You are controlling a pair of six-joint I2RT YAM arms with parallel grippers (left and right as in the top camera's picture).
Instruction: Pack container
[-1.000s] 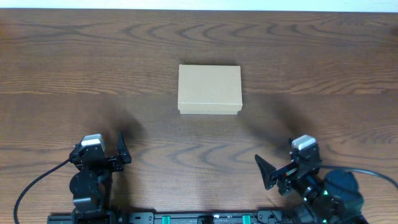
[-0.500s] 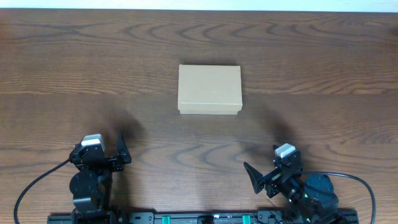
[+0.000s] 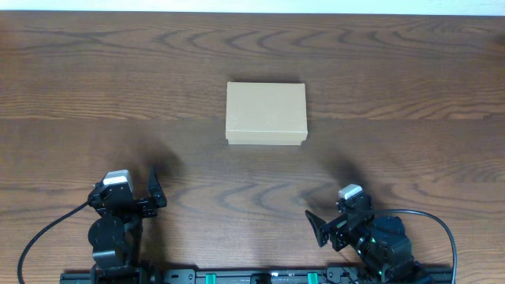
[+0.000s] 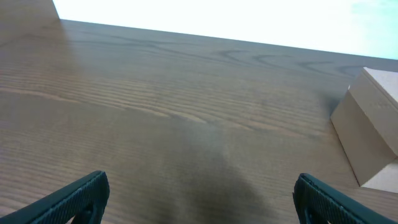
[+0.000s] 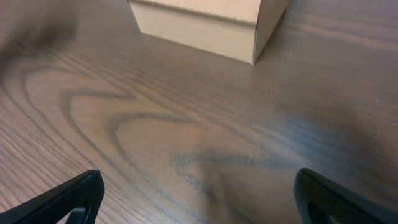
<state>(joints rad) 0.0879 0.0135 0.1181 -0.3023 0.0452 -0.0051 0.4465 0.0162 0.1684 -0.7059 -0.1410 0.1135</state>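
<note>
The container [image 3: 266, 113], a plain tan cardboard box with its lid shut, lies on the wooden table near the middle. It shows at the right edge of the left wrist view [image 4: 372, 127] and at the top of the right wrist view [image 5: 208, 23]. My left gripper [image 3: 151, 192] is open and empty at the front left, well short of the box. My right gripper [image 3: 323, 225] is open and empty at the front right, its fingers pointing toward the box. Nothing lies between either pair of fingers [image 4: 199, 196] [image 5: 199, 196].
The brown wooden table [image 3: 118, 95] spans the whole view. Its far edge runs along the top of the overhead view. Black cables trail from both wrists toward the front edge.
My right arm has moved down, with its gripper still open. The left arm and the box have not moved.
</note>
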